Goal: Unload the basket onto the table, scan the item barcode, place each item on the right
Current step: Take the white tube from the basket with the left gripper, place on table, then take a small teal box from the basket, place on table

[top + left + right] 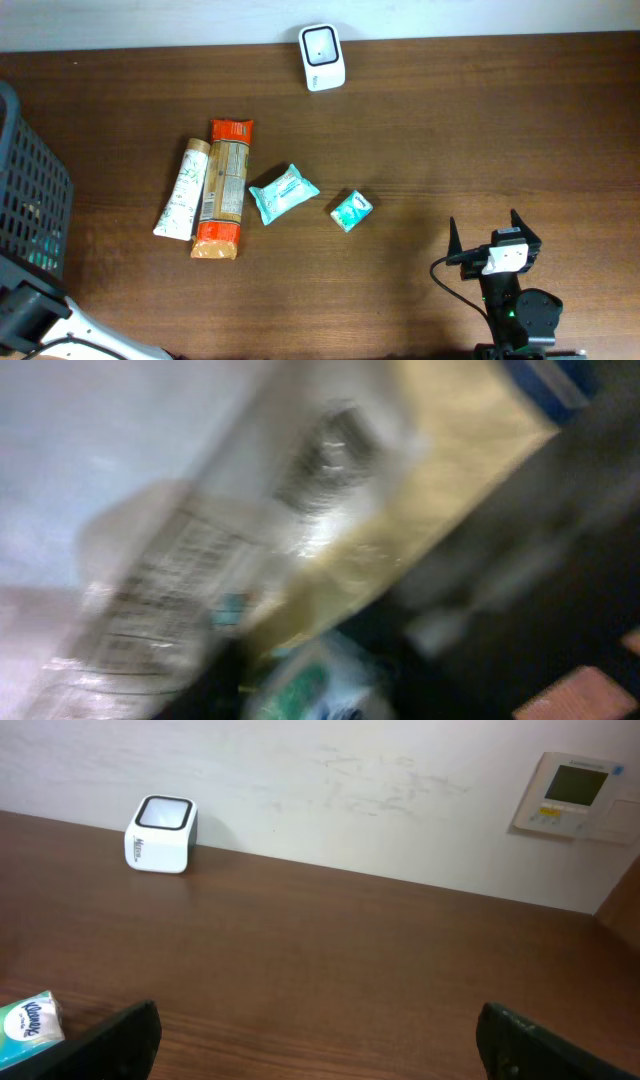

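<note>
A white barcode scanner (322,57) (160,834) stands at the table's far edge. Mid-table lie a white tube (183,188), an orange cracker packet (224,187), a teal tissue pack (283,193) and a small teal tissue box (352,210) (28,1020). My right gripper (497,232) (320,1050) stands open and empty near the front right. Part of my left arm (30,320) shows at the bottom left by the basket. The left wrist view is heavily blurred: a clear-wrapped packet with printed lines (160,590), a yellowish bag (440,470) and a green-white pack (310,690). Its fingers show as dark blurs at the bottom edge.
A dark mesh basket (30,190) stands at the left edge of the table. A wall panel with a small screen (572,795) hangs behind the table in the right wrist view.
</note>
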Robot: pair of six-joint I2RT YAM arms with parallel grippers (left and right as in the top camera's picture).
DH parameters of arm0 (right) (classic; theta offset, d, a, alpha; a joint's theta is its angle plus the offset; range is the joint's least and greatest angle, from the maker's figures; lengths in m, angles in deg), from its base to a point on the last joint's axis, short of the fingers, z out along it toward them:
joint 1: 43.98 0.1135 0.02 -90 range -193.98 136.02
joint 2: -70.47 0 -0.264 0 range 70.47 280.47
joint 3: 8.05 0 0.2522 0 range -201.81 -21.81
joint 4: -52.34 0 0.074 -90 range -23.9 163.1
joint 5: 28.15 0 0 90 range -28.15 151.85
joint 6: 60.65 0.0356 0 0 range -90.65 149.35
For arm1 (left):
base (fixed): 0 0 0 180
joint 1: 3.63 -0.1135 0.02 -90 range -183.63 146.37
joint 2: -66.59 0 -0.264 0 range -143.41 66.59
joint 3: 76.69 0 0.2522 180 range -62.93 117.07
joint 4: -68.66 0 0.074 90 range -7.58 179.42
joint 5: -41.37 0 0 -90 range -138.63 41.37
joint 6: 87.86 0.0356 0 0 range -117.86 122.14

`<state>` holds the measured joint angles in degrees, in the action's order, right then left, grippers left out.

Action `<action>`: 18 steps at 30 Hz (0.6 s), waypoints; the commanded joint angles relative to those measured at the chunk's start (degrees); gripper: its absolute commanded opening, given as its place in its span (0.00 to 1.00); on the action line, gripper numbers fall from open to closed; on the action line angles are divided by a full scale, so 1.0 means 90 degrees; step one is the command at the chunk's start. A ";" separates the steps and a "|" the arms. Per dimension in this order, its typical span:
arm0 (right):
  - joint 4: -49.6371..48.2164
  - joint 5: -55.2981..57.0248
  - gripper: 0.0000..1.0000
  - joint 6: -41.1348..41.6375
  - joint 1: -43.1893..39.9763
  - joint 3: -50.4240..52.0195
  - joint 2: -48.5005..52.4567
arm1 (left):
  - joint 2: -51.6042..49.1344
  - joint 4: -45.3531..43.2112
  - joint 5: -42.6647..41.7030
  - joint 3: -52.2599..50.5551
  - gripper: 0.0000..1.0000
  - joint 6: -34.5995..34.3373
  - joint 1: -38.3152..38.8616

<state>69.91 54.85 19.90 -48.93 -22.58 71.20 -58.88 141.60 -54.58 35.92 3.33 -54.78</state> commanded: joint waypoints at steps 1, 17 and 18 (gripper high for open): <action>0.0000 -0.0032 0.99 0.0005 -0.0036 0.0051 -0.0041 | -0.0165 0.0049 -0.0053 -0.0226 0.16 0.0053 0.0083; 0.0000 -0.0032 0.99 0.0002 -0.0036 0.0051 -0.0041 | 0.2157 0.2038 -0.1362 0.3786 0.00 -0.0051 0.0471; 0.0000 -0.0032 0.99 0.0005 -0.0036 0.0051 -0.0041 | 0.2424 0.2120 -0.1579 0.3784 0.00 -0.0029 0.0918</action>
<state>69.91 54.83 19.90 -48.93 -22.58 71.20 -42.93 159.61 -61.40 68.66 3.20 -52.42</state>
